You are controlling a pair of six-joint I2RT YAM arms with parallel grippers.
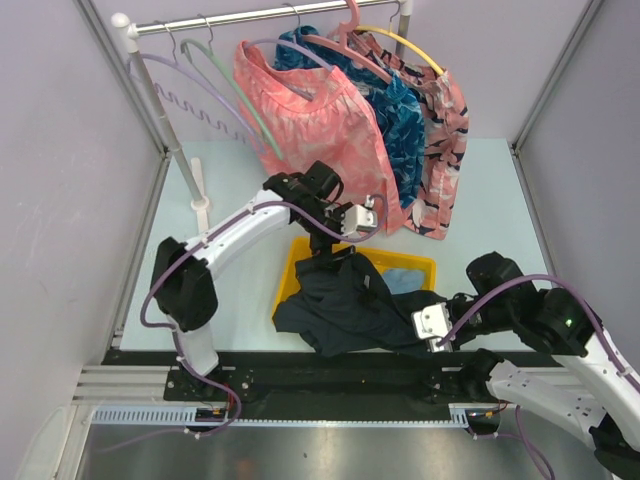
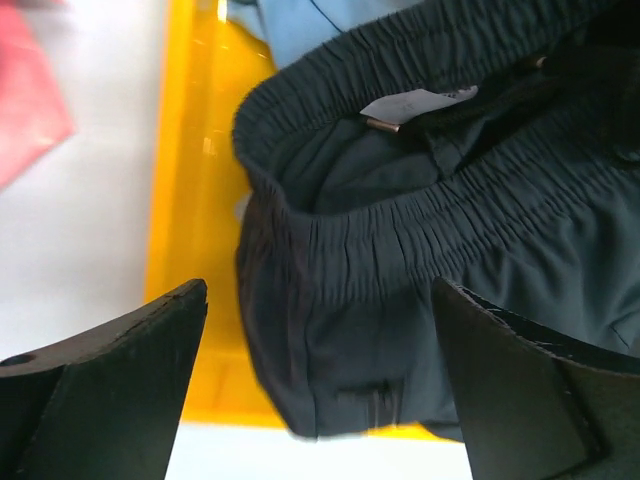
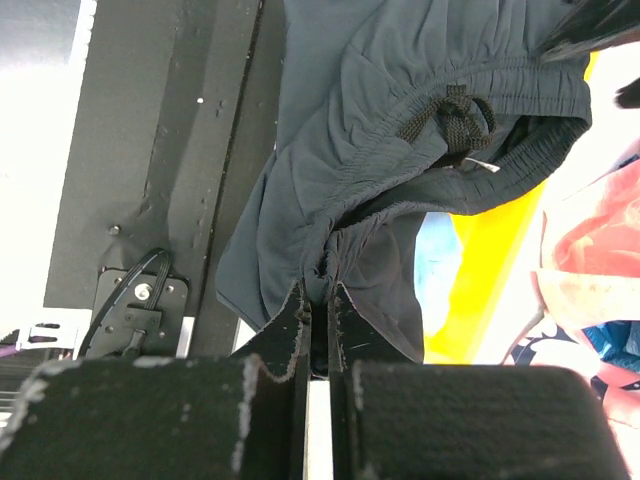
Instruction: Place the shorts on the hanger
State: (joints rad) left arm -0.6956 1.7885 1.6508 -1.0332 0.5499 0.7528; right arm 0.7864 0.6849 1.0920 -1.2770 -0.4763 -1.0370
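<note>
The shorts [image 1: 345, 305], dark and crumpled, lie draped over the near rim of the yellow tray [image 1: 428, 266] and spill onto the counter's dark front edge, with the elastic waistband gaping upward. The right gripper [image 3: 318, 292] has its jaws pressed together on a thin fold of the fabric. The left gripper [image 2: 320, 295] hangs just above the waistband with jaws spread wide, holding nothing.

Probable faults:
- The slim right pinch may slip once the cloth takes weight.
- The left jaws may clamp both waistband layers and seal the opening.
- The left jaws may also snag the light blue garment [image 1: 405, 276] beneath.

The hanger [image 1: 245, 108] is on the rail [image 1: 260, 14], crowded by a lavender hanger [image 1: 190, 100] and pink garments [image 1: 320, 110], so it may swing or tangle.
</note>
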